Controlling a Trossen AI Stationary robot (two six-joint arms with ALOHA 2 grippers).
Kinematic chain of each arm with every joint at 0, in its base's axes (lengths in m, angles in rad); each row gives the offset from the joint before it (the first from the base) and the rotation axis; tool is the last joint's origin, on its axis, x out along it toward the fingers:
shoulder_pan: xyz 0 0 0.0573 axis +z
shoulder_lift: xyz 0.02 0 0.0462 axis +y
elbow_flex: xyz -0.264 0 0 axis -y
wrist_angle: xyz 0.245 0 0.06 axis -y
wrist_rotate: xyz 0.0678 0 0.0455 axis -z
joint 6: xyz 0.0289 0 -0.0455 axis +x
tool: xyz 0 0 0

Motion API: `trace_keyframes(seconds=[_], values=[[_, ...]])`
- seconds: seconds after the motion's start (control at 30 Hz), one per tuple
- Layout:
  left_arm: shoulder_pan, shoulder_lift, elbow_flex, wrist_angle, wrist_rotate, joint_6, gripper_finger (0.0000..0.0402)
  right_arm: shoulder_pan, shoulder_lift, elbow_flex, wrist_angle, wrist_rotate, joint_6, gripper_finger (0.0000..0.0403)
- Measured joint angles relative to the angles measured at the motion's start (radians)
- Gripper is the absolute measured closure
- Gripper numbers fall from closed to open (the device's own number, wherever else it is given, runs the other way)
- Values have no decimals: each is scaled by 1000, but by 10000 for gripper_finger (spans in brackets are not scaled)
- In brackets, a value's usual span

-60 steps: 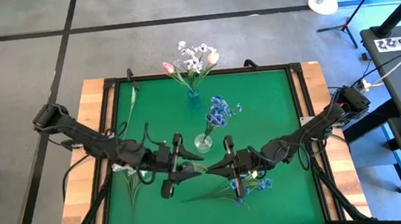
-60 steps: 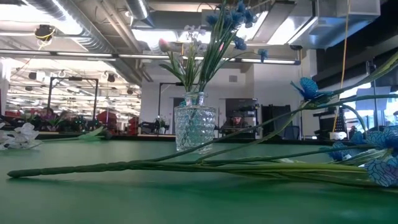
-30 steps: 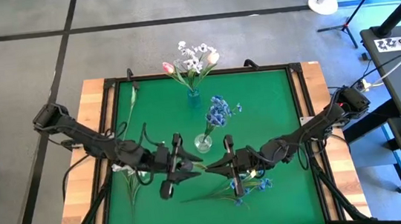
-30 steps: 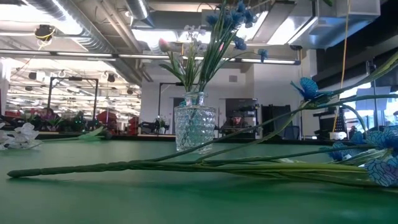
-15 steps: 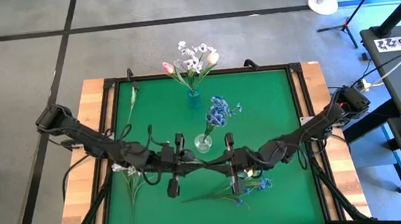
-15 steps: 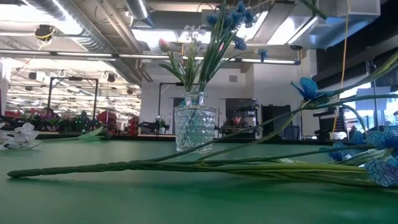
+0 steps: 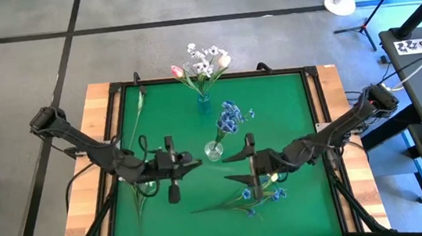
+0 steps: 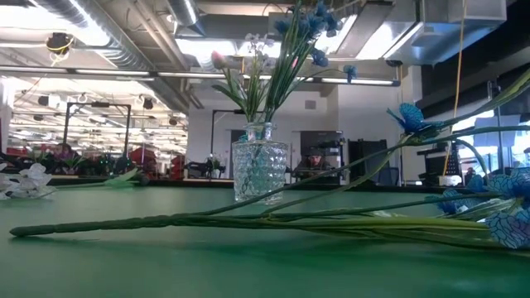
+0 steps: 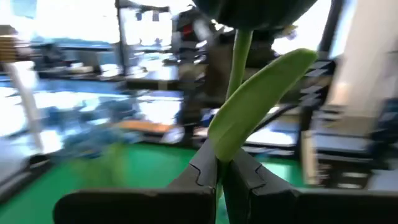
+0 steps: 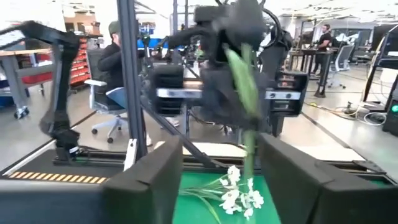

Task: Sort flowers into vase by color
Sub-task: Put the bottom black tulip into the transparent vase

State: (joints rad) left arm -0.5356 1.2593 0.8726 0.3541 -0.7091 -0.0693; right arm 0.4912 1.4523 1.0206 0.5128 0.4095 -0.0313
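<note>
My left gripper [image 7: 197, 165] is shut on a thin green stem [image 10: 245, 93] with one long leaf [image 9: 261, 93], above the middle of the green table; I cannot make out its blossom. My right gripper [image 7: 230, 169] faces it from the right, open, with its fingers on either side of the stem and not touching it. A clear glass vase [image 7: 214, 151] holds blue flowers [image 7: 229, 118]. A small blue vase [image 7: 204, 103] at the far side holds pink and white flowers [image 7: 201, 62]. More blue flowers [image 7: 260, 197] lie flat on the table, near side. My left gripper pinches the stem at the foot of its leaf [image 9: 219, 163] between its two fingers. The fingers lie level, coming from the table's left, across the stem. The stem stands about upright in the hold, lifted above the table; its lower end is hidden.
A white flower [image 7: 133, 181] lies on the table under my left arm, and another stem [image 7: 138, 110] lies along the left rim. The long stems of the loose blue flowers [image 8: 248, 219] stretch across the near half. A black frame [image 7: 312, 68] borders the table.
My left gripper has shut on the stem, and my right gripper has opened and let it go. The right gripper has barely moved, and the left has pulled back a little toward the left with the stem.
</note>
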Motion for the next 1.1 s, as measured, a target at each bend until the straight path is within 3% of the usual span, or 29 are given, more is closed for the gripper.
trace_keyframes(seconds=[0.17,0.33,0.57,0.8,1.1], values=[[-15,-71,0,-125,-160,-6,401,37,-82,0,-157,78,29,163],[15,-116,0,-143,-169,2,401,100,-149,0,-235,232,27,171],[118,-123,23,-326,-147,-65,401,191,-174,0,-245,384,-27,192],[145,-123,164,-623,-82,-207,401,218,-173,0,-298,429,-23,198],[182,-103,189,-636,-47,-210,401,215,-173,0,-300,429,-17,198]])
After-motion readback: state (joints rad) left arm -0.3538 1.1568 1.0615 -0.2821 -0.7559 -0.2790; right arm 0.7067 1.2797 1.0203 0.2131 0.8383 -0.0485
